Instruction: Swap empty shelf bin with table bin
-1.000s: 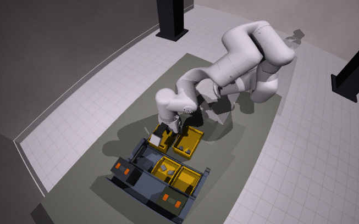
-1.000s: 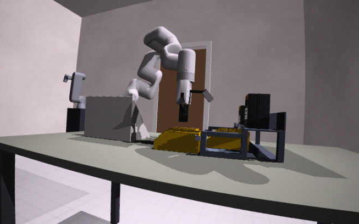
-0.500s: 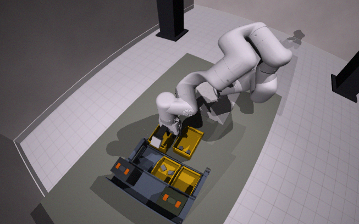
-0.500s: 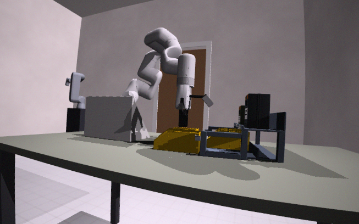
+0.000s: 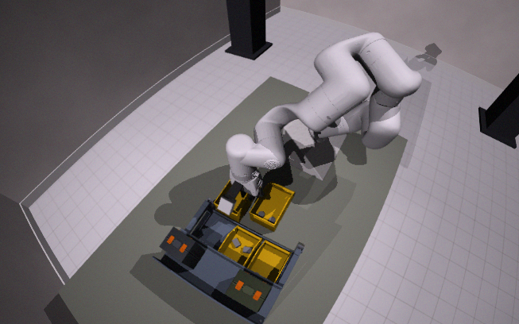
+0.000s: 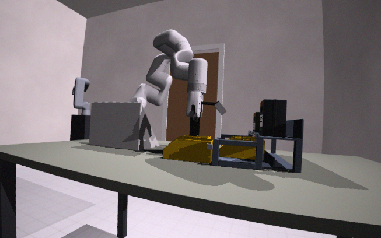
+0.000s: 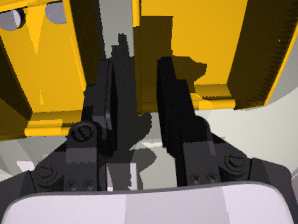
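Top: two yellow open bins on the table before the grey shelf (image 5: pixel 298 249), long axes toward it; empty bin (image 5: pixel 234 199), bin with parts (image 5: pixel 272 206). Wrist: black gripper (image 7: pixel 141 90), fingers narrow, holding nothing, above the empty bin's side wall.

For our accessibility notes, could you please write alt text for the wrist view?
The dark two-fingered hand, partly closed and holding nothing, points down at two yellow open bins side by side on the grey-green table top: the left bin holds grey parts, the right bin shows none.

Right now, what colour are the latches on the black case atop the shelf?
Orange latches on the black case; clearest in the top view.
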